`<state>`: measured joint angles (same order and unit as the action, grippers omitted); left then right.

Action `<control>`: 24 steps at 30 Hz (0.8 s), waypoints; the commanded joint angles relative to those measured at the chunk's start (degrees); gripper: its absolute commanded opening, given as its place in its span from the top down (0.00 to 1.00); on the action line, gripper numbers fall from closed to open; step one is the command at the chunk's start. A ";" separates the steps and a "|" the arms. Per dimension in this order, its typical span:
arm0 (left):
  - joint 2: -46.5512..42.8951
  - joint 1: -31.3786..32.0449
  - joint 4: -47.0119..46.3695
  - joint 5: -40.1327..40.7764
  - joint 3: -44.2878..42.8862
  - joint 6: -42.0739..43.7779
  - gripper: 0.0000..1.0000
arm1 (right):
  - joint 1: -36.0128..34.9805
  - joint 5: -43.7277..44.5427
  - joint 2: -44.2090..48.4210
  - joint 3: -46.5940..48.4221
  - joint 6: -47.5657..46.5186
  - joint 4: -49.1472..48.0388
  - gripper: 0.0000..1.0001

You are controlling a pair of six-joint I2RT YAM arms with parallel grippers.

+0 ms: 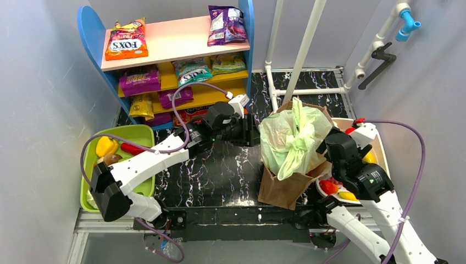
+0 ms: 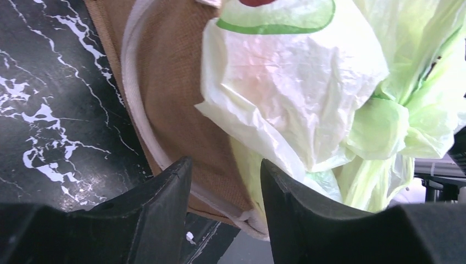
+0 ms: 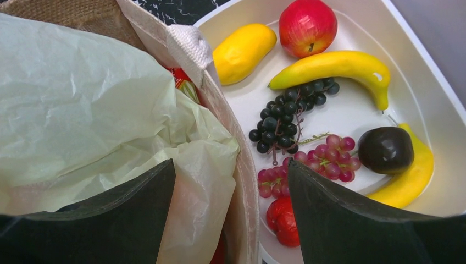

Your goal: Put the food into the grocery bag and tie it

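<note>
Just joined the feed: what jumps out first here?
The pale-green grocery bag, handles apparently knotted, sits in a brown bag centre-right. The left gripper and right gripper flank it, both open. A white fruit tray lies beside it on the right.

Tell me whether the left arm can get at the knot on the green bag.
Probably yes: the left gripper is open beside the grocery bag, and its knot lies just beyond the fingers, nothing blocking.

Left end effector [image 2: 225, 165] and right end effector [image 3: 231, 165] both gape.
</note>
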<state>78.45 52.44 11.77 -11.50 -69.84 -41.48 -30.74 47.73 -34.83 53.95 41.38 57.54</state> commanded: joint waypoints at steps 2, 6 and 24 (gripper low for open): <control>1.90 1.90 -1.92 -1.09 -0.97 -0.37 0.52 | 0.34 -1.41 0.37 -0.53 2.58 -0.98 0.23; 2.96 3.32 -1.73 0.47 -1.67 0.25 0.53 | 0.34 -1.87 1.14 -0.90 2.59 -1.21 0.38; 6.14 4.26 24.44 4.78 -23.01 13.51 1.00 | 0.32 -36.61 -1.74 4.81 -15.32 -23.16 0.99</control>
<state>87.05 56.29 25.70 -9.47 -83.27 -35.38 -30.34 29.48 -33.19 54.37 31.74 47.71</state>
